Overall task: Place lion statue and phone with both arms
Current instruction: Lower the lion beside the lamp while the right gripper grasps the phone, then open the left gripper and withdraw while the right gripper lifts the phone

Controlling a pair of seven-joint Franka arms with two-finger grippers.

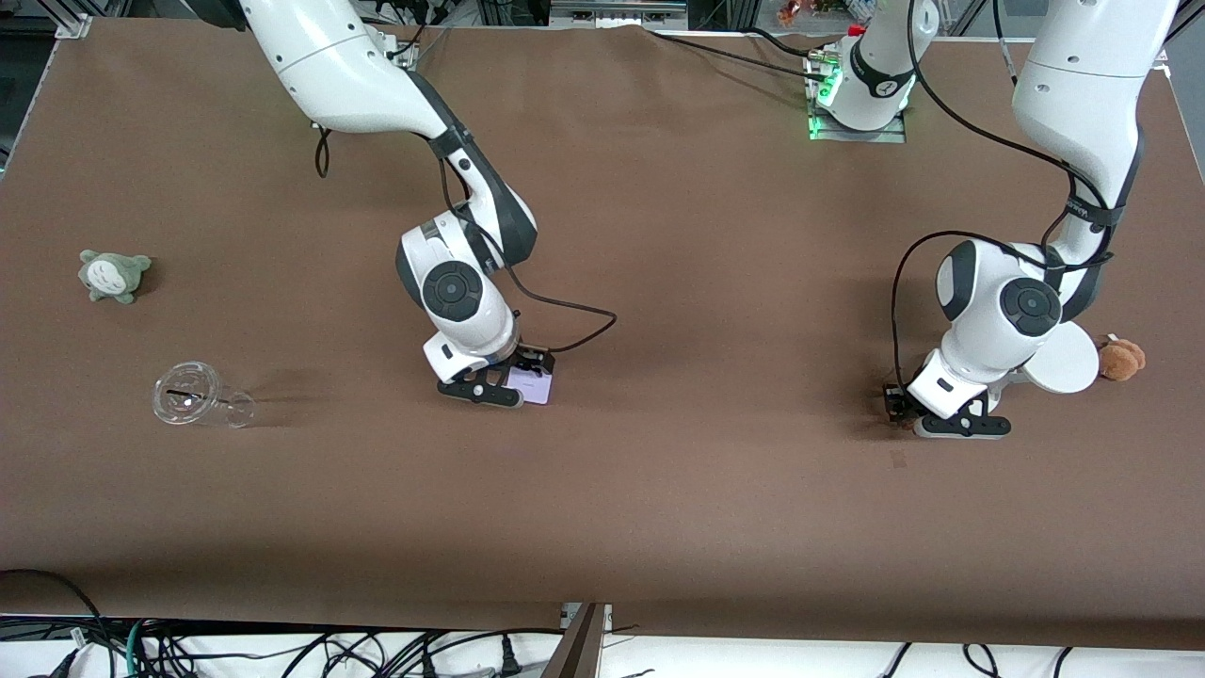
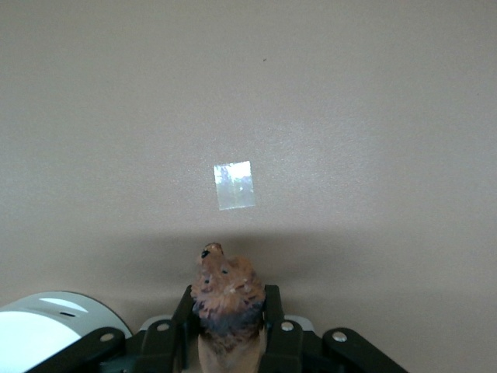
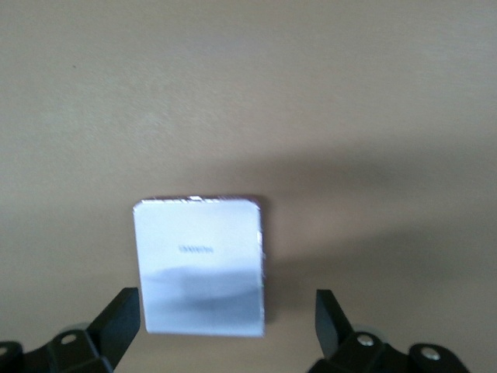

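Note:
The phone (image 1: 533, 386), a pale lavender-white slab, lies flat on the brown table under my right gripper (image 1: 497, 382). In the right wrist view the phone (image 3: 200, 264) sits between the spread fingers of the right gripper (image 3: 227, 315), close to one finger and well clear of the other. My left gripper (image 1: 946, 421) is low over the table toward the left arm's end. In the left wrist view the left gripper (image 2: 227, 330) is shut on the lion statue (image 2: 225, 295), whose brown head sticks out past the fingertips. The front view hides the statue.
A white round-based stand with a disc (image 1: 1064, 363) and a brown plush (image 1: 1122, 359) stand close beside the left gripper; the stand also shows in the left wrist view (image 2: 43, 330). A grey plush (image 1: 114, 275) and an upright clear cup are toward the right arm's end.

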